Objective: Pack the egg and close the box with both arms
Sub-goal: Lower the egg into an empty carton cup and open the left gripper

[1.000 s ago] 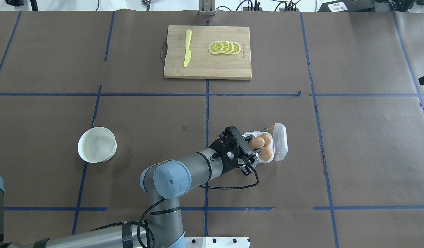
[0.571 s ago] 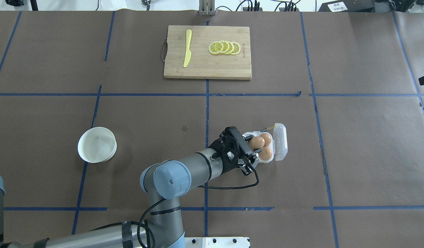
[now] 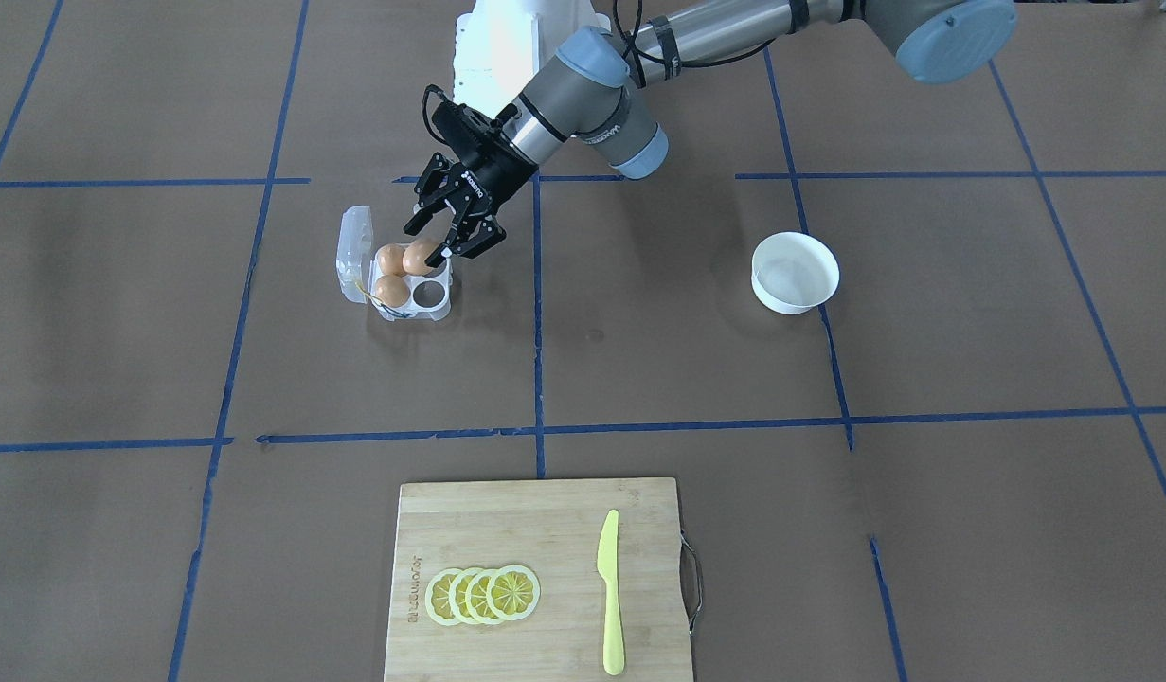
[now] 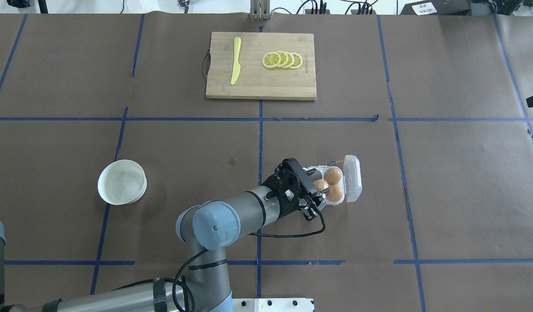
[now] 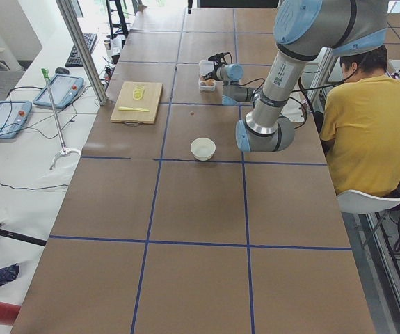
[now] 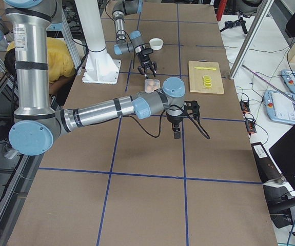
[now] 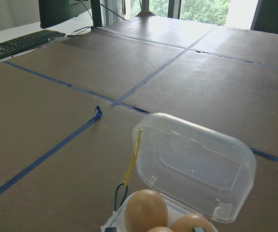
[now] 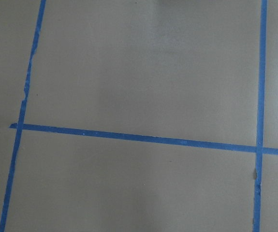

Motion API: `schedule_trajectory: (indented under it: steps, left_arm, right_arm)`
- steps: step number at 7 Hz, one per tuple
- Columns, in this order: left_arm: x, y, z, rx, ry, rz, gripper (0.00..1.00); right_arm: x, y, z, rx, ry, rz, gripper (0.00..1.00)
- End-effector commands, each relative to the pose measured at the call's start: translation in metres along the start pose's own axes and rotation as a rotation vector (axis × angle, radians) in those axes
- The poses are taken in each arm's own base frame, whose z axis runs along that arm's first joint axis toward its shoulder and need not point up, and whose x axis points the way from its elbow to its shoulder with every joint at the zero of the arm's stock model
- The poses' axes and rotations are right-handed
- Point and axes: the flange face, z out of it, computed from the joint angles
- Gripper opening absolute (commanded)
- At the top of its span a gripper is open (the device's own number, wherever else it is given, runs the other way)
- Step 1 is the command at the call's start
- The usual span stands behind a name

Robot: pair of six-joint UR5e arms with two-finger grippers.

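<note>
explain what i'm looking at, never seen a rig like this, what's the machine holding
It is a robot with a left arm and a right arm at a paper-covered table. The pictures show one moment from six cameras: behind the robot, facing it, at each table end, and on each wrist. The left gripper hangs over the box, a clear egg carton with its lid open; its jaws are opening just above an egg in its cup, beside two other eggs. The right gripper hangs over bare table. Also there: a white bowl and a cutting board with a yellow knife and lemon slices.
</note>
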Motion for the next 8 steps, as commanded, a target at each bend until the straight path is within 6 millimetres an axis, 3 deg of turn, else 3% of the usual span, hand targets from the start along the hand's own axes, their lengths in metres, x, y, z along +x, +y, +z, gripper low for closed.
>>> schedule_trajectory:
  steps: [1,4,5,6,7,8]
  left_arm:
    - [0.0,0.0,0.0,0.0,0.0,-0.001,0.67]
    - [-0.004,-0.003,-0.001,0.005,-0.003,-0.003,0.7]
    - [-0.01,-0.013,-0.004,0.007,0.031,-0.093,0.75]
    - [-0.019,-0.03,-0.012,0.0,0.094,-0.319,1.0]
    - [-0.03,-0.044,-0.022,0.011,0.103,-0.453,1.0]
    - [-0.054,-0.045,-0.023,-0.043,0.074,-0.442,1.0]
  right_arm:
    - [0.0,0.0,0.0,0.0,0.0,-0.001,1.0]
    - [0.001,0.0,0.001,-0.001,0.001,0.0,1.0]
    - [0.001,0.0,0.001,-0.001,0.001,0.0,1.0]
    - [0.001,0.0,0.001,-0.001,0.001,0.0,1.0]
    - [0.001,0.0,0.001,-0.001,0.001,0.0,1.0]
    - [0.0,0.0,0.0,0.0,0.0,-0.001,1.0]
